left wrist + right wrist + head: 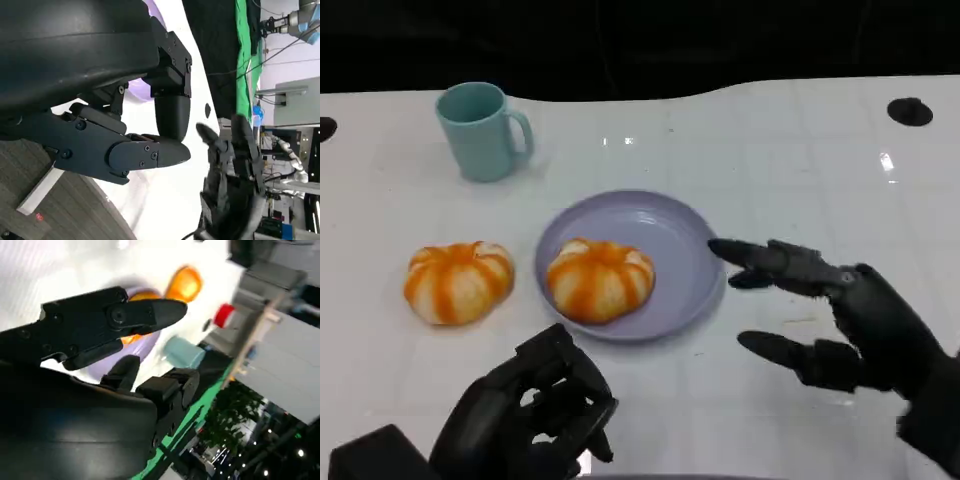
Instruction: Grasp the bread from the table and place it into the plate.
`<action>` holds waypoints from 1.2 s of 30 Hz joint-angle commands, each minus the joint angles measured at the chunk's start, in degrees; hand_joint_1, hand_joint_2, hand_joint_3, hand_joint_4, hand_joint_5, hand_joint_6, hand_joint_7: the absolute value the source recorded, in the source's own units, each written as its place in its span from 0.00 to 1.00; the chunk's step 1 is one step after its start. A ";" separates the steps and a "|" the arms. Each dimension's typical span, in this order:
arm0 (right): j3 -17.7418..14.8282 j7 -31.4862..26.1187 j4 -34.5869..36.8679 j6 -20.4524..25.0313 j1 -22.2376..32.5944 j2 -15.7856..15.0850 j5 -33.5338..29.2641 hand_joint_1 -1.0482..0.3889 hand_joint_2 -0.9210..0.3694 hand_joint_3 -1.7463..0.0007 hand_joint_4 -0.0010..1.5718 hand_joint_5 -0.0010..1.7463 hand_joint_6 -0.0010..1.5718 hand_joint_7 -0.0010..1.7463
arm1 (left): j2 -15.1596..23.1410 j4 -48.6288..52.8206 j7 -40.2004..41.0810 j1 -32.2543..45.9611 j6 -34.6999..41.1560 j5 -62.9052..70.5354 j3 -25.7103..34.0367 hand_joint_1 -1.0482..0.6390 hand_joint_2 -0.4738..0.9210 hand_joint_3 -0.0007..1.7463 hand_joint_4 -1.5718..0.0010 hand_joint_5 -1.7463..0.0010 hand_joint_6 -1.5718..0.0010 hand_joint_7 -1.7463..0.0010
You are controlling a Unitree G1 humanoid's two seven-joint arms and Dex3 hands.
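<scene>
1. A teal mug (480,130) stands upright at the far left of the white desk (790,150), handle to the right
2. One orange-striped bread roll (458,281) lies on the desk, just left of the plate and apart from it
3. The left hand (535,415) sits near the front edge, below the plate, its fingers (150,152) curled in and holding nothing
4. The lavender plate (675,240) holds a second bread roll (599,279) on its left half
5. The right hand (840,315) hovers just right of the plate, fingers (775,262) spread apart and empty, the upper ones reaching over the plate's rim
</scene>
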 commanded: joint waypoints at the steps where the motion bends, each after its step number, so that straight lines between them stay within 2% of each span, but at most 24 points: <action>1: -1.84 1.08 -3.26 -1.69 4.25 0.84 3.88 0.55 0.27 0.48 0.35 0.71 0.38 0.50 | 0.63 -0.63 0.25 0.00 0.27 -0.17 0.26 0.32 1.00 0.25 0.59 0.00 0.72 0.02; 5: -3.14 1.38 -7.33 -0.75 8.40 0.82 5.54 0.60 0.35 0.32 0.43 0.91 0.43 0.72 | 0.76 -0.69 0.30 -0.02 0.17 0.14 0.18 0.32 1.00 0.26 0.59 0.00 0.72 0.02; 8: -3.95 1.40 -10.26 0.53 10.91 0.75 6.10 0.63 0.36 0.26 0.47 0.98 0.46 0.81 | 0.69 -0.74 0.25 -0.05 0.48 -0.16 0.19 0.32 1.00 0.26 0.59 0.00 0.72 0.02; 11: -4.30 0.57 -13.31 2.57 13.15 1.03 5.41 0.61 0.37 0.23 0.52 1.00 0.49 0.86 | 0.70 -0.68 0.16 -0.08 0.60 -0.35 0.23 0.32 1.00 0.26 0.59 0.00 0.73 0.02; 15: -4.31 -1.54 -17.93 6.20 16.99 1.32 2.57 0.60 0.37 0.23 0.56 1.00 0.47 0.89 | 0.74 -0.28 0.05 -0.08 -0.20 -0.26 0.41 0.32 1.00 0.26 0.59 0.00 0.73 0.02; 22: -4.18 -3.34 -20.51 10.99 20.40 2.35 1.16 0.61 0.37 0.23 0.58 1.00 0.45 0.93 | 1.19 -0.37 -0.30 -0.10 0.76 -1.35 1.17 0.33 1.00 0.25 0.59 0.00 0.73 0.03; 28: -4.55 -2.80 -16.02 6.48 19.76 1.36 -0.91 0.63 0.38 0.22 0.57 1.00 0.43 0.94 | 1.54 1.13 -0.49 -0.48 -1.43 -0.33 1.41 0.32 1.00 0.25 0.59 0.00 0.72 0.03; 36: -5.16 -3.24 -10.14 0.11 17.56 0.56 -4.53 0.58 0.42 0.23 0.60 1.00 0.47 0.91 | 1.74 2.14 -0.59 -0.98 -2.25 -0.33 1.61 0.32 1.00 0.25 0.58 0.00 0.71 0.03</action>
